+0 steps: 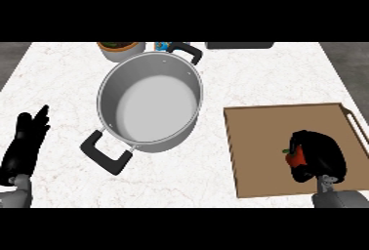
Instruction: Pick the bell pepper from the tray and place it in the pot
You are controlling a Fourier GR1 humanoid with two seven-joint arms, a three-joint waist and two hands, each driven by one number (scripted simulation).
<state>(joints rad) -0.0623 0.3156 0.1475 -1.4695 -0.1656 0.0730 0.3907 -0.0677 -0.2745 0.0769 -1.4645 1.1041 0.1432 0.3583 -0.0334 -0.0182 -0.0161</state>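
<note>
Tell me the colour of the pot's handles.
Black. The handles show best in the head view.

White veined counter (274, 73), with perhaps dark floor (9, 51) at both sides.

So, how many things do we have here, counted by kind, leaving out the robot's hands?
Cooking pot: 1
Tray: 1
Bell pepper: 1, in the right hand
Potted plant: 1
Small blue thing, partly hidden: 1
Dark flat thing at the far edge: 1
Total: 6

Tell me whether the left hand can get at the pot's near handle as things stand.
Probably yes: only bare counter lies between the left hand and the pot's near handle.
</note>
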